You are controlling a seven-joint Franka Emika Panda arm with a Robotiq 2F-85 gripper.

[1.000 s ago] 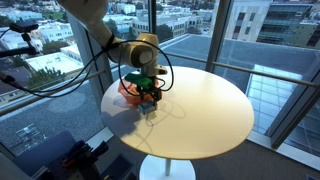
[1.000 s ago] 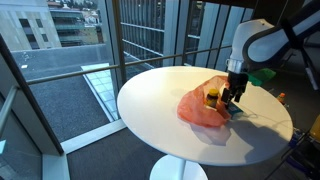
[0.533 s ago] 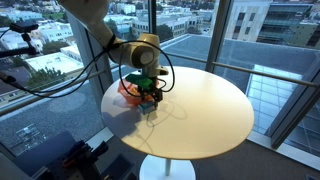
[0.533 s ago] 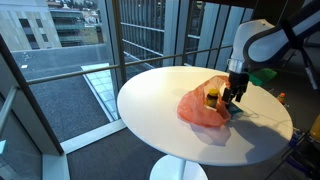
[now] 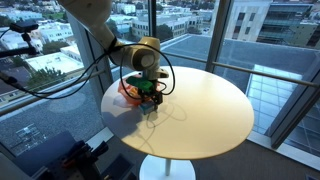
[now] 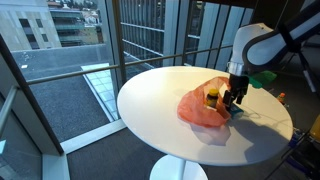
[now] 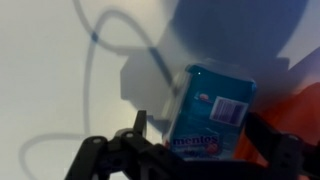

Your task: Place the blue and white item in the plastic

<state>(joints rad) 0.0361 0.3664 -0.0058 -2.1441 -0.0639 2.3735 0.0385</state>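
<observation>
The blue and white item [image 7: 212, 108] is a small blue Mentos box with a white label, lying flat on the white table. In the wrist view my gripper [image 7: 205, 148] straddles it, open. The right finger is at the box's edge and a small gap shows at the left finger. The orange-red plastic [image 7: 303, 100] lies just right of the box. In both exterior views the gripper [image 5: 150, 98] [image 6: 233, 98] is low over the table at the edge of the plastic [image 5: 127, 93] [image 6: 198, 110]. The box is partly hidden there.
A yellow piece [image 6: 212, 97] sits in the plastic. A thin cable [image 7: 88, 70] loops over the round white table [image 5: 205, 105] [image 6: 160, 100]. Glass walls and railings surround the table; the table edge is close behind the gripper.
Almost nothing: the gripper stays low over the box by the plastic, with only a slight shift of the arm.
</observation>
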